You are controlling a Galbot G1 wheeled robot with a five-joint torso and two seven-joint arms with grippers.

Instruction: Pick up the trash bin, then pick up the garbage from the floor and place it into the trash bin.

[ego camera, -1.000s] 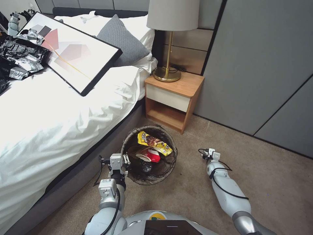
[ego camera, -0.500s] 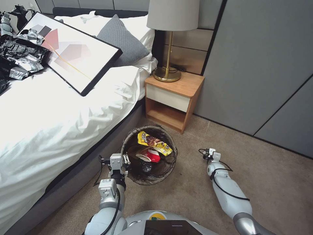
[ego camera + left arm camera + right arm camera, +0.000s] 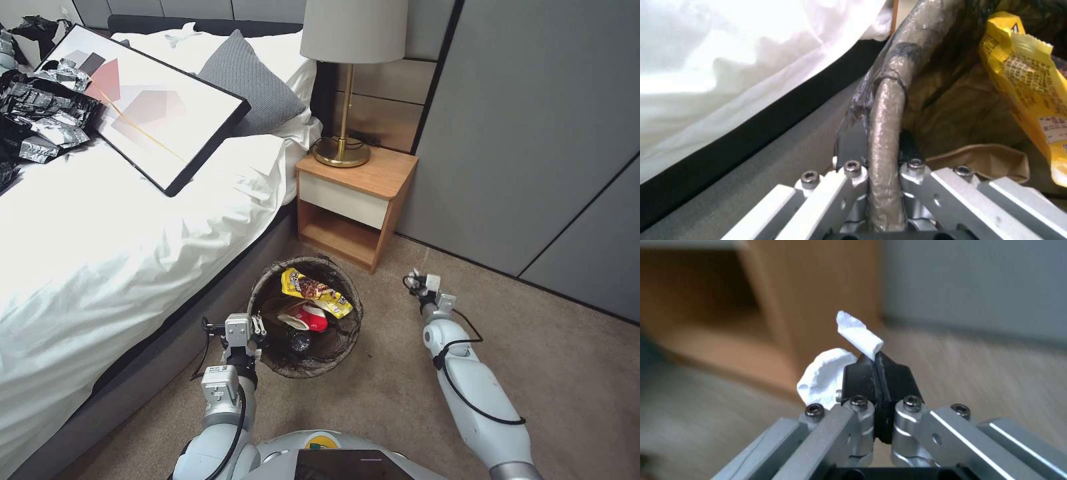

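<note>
Carpeted bedroom floor beside the bed. Since a moment ago the right gripper (image 3: pixel 877 365), clamped on a white tissue wad (image 3: pixel 831 368), has lifted and swung forward toward the nightstand (image 3: pixel 353 200), so the pickup looks done. The wad's long axis points up past the fingertips. Left gripper (image 3: pixel 882 133) pinches the trash bin (image 3: pixel 267 277) rim beside the bed.
</note>
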